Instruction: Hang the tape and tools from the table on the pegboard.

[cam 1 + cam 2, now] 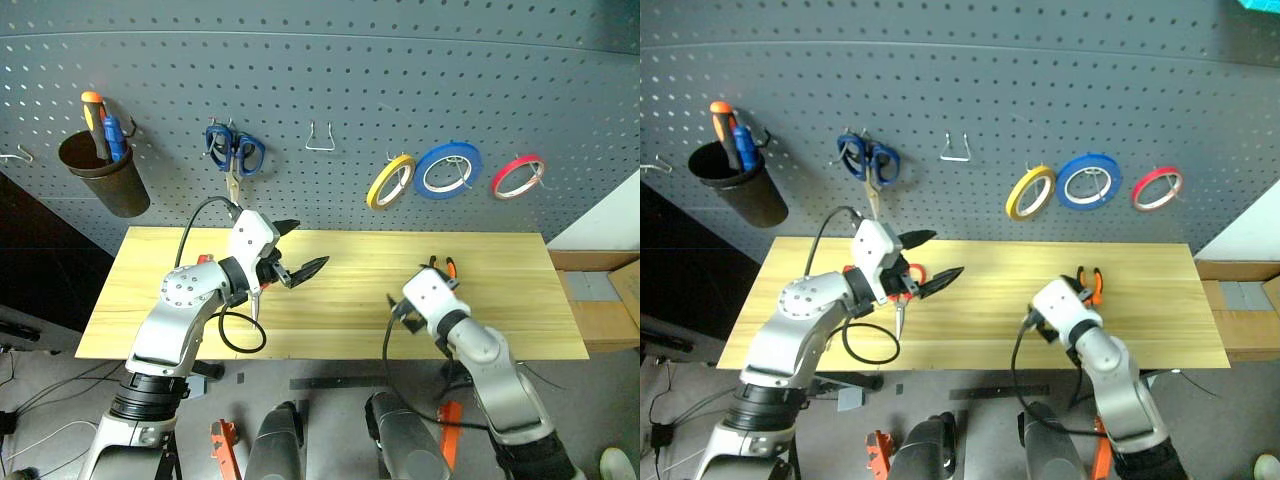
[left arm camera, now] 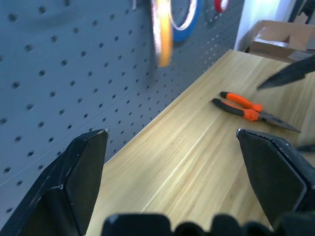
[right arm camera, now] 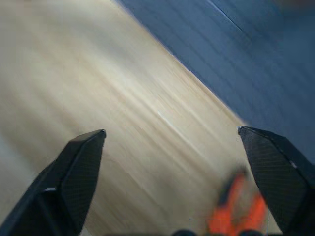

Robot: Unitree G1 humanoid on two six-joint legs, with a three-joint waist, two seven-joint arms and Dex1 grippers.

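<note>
Looking maybe a third done: tape (image 1: 390, 181) hangs on the pegboard (image 1: 330, 90), pliers (image 2: 251, 111) lie on the table (image 1: 340, 300), red scissors (image 1: 908, 280) seemingly beneath the empty wide-open left gripper (image 1: 297, 250), right gripper (image 3: 172, 167) gaping over pliers, empty.

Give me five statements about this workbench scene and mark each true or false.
1. The yellow tape hangs on the pegboard. True.
2. The pliers hang on the pegboard. False: they lie on the table.
3. The left gripper is open and holds nothing. True.
4. The right gripper is clamped on the pliers. False: its jaws are open, with the pliers lying on the table ahead.
5. The blue scissors hang on the pegboard. True.
</note>
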